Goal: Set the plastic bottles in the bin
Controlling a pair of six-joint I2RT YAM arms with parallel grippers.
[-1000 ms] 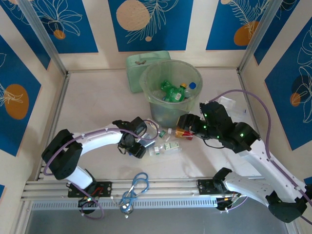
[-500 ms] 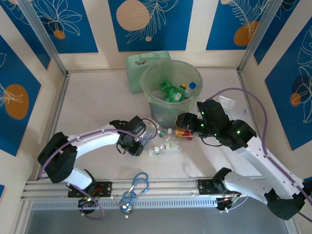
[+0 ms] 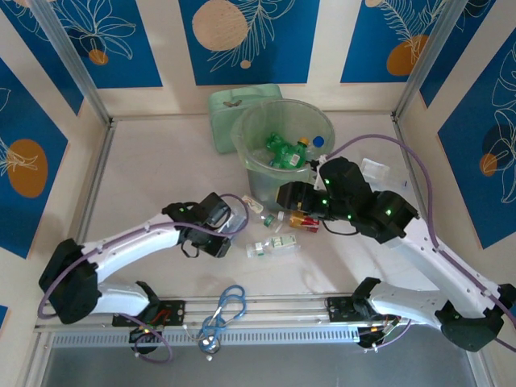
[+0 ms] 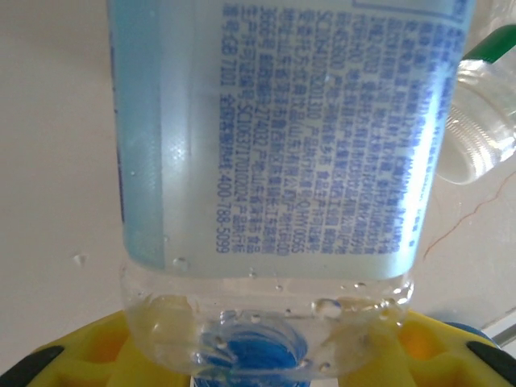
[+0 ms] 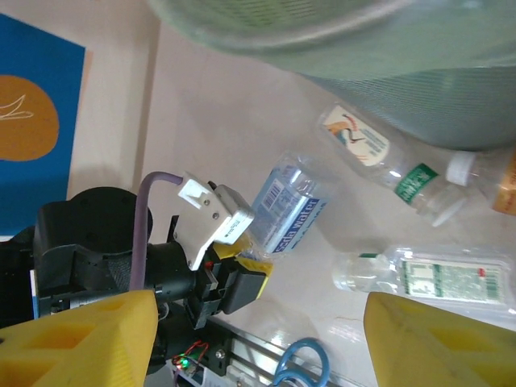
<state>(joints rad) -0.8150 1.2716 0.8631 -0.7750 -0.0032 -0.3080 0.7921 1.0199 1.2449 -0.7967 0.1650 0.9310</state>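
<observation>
The left claw point(image 5: 242, 274) is pinching the neck end of a clear plastic bottle with a blue printed label point(image 5: 289, 205), in front of and to the left of the large round translucent pale-green bucket point(image 3: 246, 145). Whether that bottle touches the pale tabletop point(image 3: 161, 169) I cannot tell. The right claw point(image 5: 258, 343) is spread wide and holds nothing, close to the bucket's near wall. Green and clear bottles point(image 3: 284, 153) lie inside the bucket. Near it on the tabletop lie a white-capped clear bottle point(image 5: 387, 165), a bottle with a green-and-white label point(image 5: 439, 278) and a red-labelled bottle point(image 3: 302, 221).
</observation>
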